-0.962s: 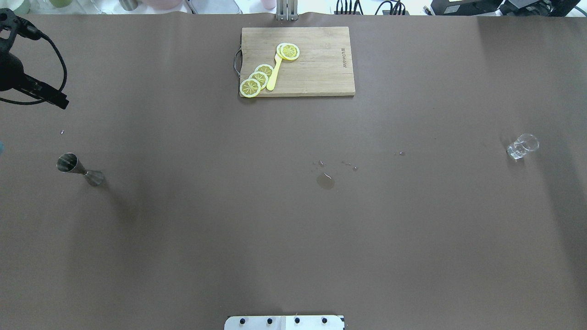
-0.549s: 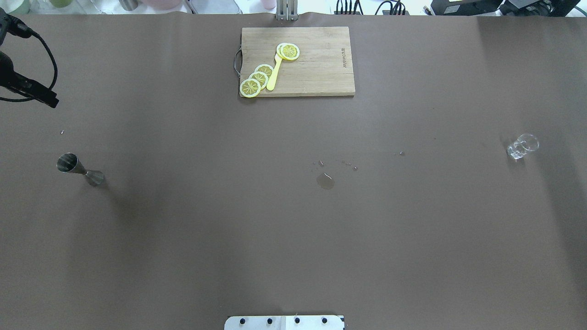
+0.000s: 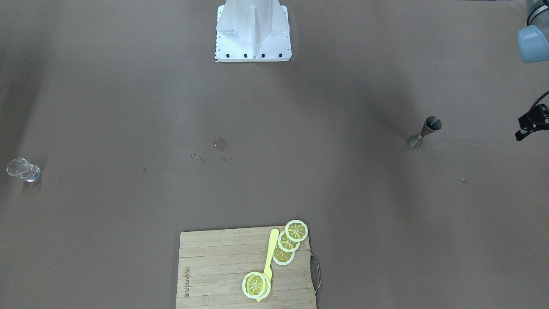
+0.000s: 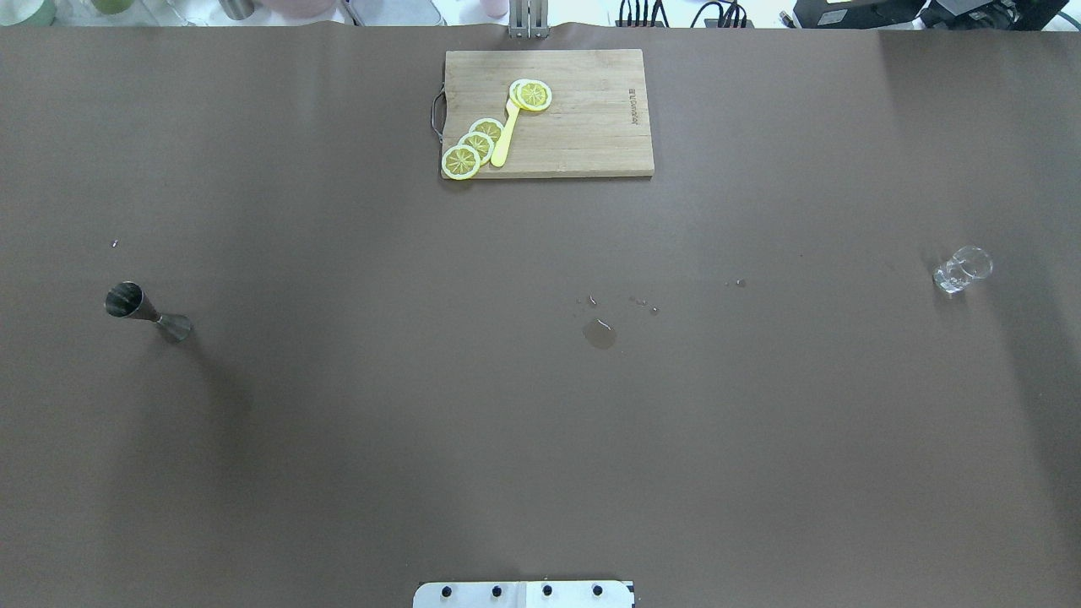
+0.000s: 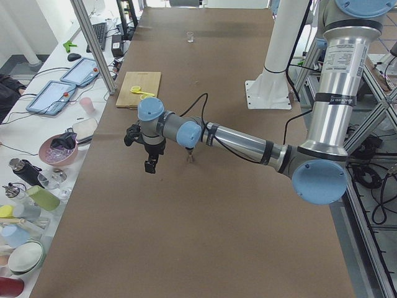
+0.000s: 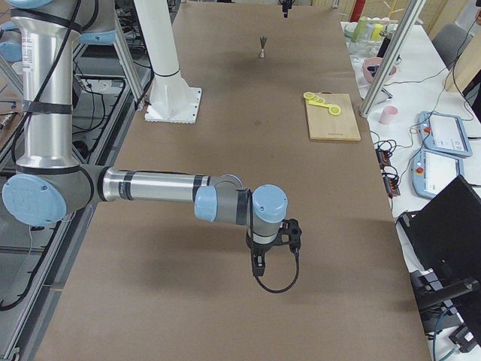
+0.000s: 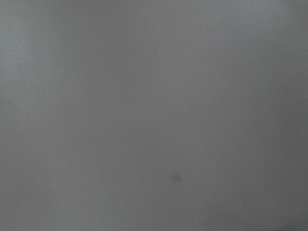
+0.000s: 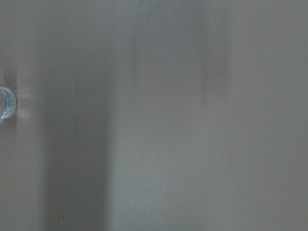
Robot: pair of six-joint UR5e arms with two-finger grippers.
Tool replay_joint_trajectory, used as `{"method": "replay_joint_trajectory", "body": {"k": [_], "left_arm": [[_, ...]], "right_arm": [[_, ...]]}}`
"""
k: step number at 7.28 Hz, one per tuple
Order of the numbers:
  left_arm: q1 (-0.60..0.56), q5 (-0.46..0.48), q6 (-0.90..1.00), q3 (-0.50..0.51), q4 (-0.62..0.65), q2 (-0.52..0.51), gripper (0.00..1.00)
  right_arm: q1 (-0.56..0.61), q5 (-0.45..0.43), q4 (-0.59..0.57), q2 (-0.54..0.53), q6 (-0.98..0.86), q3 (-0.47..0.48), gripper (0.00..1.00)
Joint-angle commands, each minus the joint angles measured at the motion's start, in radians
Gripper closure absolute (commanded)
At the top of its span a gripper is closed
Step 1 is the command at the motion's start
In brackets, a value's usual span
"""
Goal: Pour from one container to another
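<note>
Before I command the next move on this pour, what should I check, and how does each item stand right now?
1. Jigger upright and free on the table: ok.
2. Glass upright, nothing crowding it: ok.
3. Table between them dry: not ok; a puddle and droplets lie mid-table.
4. Liquid in the jigger: cannot tell.
5. Left gripper open: cannot tell.
6. Right gripper open: cannot tell; it shows only in a side view.
</note>
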Motion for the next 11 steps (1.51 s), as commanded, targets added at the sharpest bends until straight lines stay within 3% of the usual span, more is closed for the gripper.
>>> {"method": "replay_joint_trajectory", "body": {"k": [1,5,8,11], "left_arm": [[-0.108,-0.088,0.061,-0.004,-0.004,0.119,0.02],[-0.149,-0.094,0.173,-0.022,0.001,0.229,0.02],[-0.215,-0.09,0.316,-0.038,0.132,0.234,0.02],[-0.229,-0.077,0.335,-0.033,0.156,0.243,0.02]], "right_arm": [[0.0,-0.001,0.0,0.0,-0.002,0.0,0.0],[0.0,-0.001,0.002,0.0,-0.002,0.0,0.0],[0.0,-0.001,0.002,0.0,-0.003,0.0,0.0],[0.0,-0.002,0.002,0.0,-0.003,0.0,0.0]]}}
